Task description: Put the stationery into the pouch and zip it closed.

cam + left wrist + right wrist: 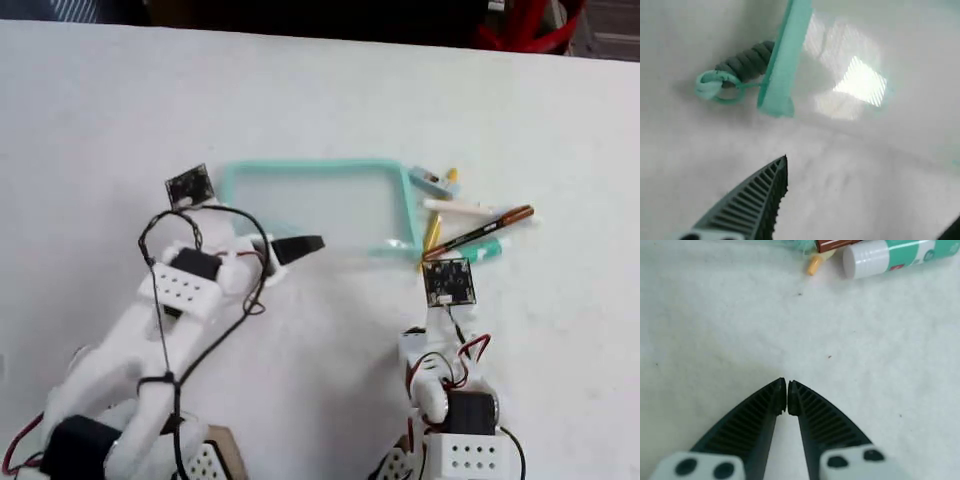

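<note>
The clear pouch (310, 205) with a teal border lies flat mid-table. Its teal zipper edge (785, 55) and a looped zipper pull (715, 86) on a grey cord show in the left wrist view. My left gripper (290, 255) (860, 200) is open over bare table by the pouch's near left corner, holding nothing. Stationery lies piled at the pouch's right end: a brown pen (480, 228), a glue stick (482, 250) (890, 252), a yellow pen (432, 232) and a white pen (460, 207). My right gripper (787, 390) is shut and empty, just short of the glue stick.
A small blue item (428, 181) lies at the pouch's far right corner. The white table (120, 120) is bare to the left and far side. Both arm bases stand at the near edge.
</note>
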`<control>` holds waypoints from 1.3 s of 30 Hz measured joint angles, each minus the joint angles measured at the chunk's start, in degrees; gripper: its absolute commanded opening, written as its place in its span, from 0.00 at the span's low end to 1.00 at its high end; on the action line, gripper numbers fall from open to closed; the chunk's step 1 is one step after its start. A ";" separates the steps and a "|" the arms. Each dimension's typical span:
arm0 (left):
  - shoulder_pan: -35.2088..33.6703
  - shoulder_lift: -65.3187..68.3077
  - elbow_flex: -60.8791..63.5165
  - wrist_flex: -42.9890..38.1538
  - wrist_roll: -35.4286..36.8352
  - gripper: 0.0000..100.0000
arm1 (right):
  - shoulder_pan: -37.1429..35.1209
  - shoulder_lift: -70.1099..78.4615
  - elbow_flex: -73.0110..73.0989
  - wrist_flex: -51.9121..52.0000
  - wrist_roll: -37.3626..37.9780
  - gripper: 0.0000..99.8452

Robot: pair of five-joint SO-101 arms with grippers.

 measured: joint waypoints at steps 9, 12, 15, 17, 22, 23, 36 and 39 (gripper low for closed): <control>-5.89 12.13 -1.49 -10.29 1.93 0.42 | 0.00 0.00 0.00 0.00 0.00 0.02; -5.98 13.36 -2.90 -10.29 2.11 0.42 | 0.00 0.00 0.00 0.00 0.00 0.02; -5.98 14.33 -4.57 -10.29 2.37 0.42 | 0.00 0.00 0.00 0.00 0.00 0.02; -5.45 15.74 -5.63 -11.34 4.04 0.41 | 0.00 0.00 0.00 0.00 0.00 0.02; -4.48 20.75 -9.49 -12.13 6.77 0.41 | 0.00 0.00 0.00 0.00 0.00 0.02; -4.57 21.45 -10.29 -11.87 6.86 0.41 | 0.00 0.00 0.00 0.00 0.00 0.02; -4.66 22.95 -15.91 -9.58 7.21 0.17 | 0.00 0.00 0.00 0.00 0.00 0.02; -4.66 22.95 -16.97 -9.93 7.30 0.08 | 0.00 0.00 0.00 0.00 0.00 0.02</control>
